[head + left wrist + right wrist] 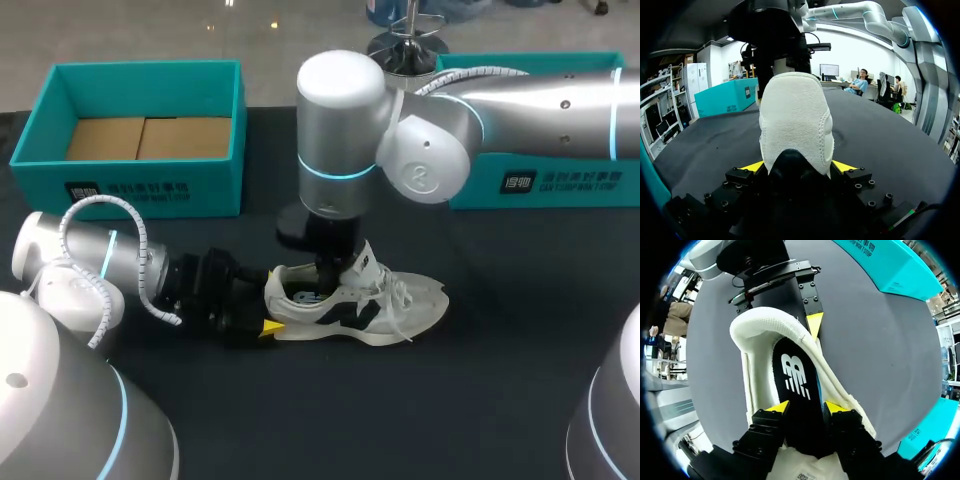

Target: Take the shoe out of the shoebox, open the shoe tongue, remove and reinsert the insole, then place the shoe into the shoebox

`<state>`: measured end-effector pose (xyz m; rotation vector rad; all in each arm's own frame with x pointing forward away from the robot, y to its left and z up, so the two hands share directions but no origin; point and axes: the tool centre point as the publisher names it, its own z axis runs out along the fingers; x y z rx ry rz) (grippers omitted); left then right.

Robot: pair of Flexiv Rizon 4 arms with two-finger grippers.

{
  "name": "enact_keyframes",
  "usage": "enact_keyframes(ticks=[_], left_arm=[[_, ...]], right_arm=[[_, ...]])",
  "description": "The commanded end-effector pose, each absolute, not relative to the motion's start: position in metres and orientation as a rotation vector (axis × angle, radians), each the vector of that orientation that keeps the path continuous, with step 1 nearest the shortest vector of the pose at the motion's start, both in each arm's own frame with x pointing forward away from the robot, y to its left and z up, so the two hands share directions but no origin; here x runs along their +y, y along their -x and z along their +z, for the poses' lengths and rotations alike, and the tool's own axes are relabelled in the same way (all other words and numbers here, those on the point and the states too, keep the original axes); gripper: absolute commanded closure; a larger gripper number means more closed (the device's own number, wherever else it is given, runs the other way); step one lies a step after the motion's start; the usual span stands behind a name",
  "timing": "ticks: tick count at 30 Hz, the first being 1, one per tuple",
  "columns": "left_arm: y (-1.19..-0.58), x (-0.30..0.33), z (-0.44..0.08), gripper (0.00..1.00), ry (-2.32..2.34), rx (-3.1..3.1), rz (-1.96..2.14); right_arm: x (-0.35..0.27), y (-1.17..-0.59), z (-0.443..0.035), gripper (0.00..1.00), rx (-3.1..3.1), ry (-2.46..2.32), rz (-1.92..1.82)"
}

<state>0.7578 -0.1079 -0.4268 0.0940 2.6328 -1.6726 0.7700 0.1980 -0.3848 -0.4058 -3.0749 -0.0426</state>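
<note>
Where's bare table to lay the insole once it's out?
Bare table in front of the shoe, and right of its toe, before the right teal box. Crowded: left gripper at the heel, right gripper over the opening.

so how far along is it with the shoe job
Done: the shoe is out of the shoebox, on the table. In hand: the left end effector clamps the heel; the right end effector pinches the black insole inside the shoe, coming out or going back I can't tell. Left: finish the insole, put the shoe back in the box.
</note>
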Motion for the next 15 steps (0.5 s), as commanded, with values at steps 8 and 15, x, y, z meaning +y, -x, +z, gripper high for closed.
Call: enact_keyframes(ticks=[8,15], left_arm=[[-0.762,-0.109,-0.433,1.0,-0.096,2.637,-1.667],[-0.762,-0.109,-0.433,1.0,-0.096,2.637,-1.667]], right_arm=[[0.223,-0.762,-0.44,0.55,-2.997,0.365,-0.077],[0.225,-0.753,-0.443,1.0,-2.981,0.347,-0.05]])
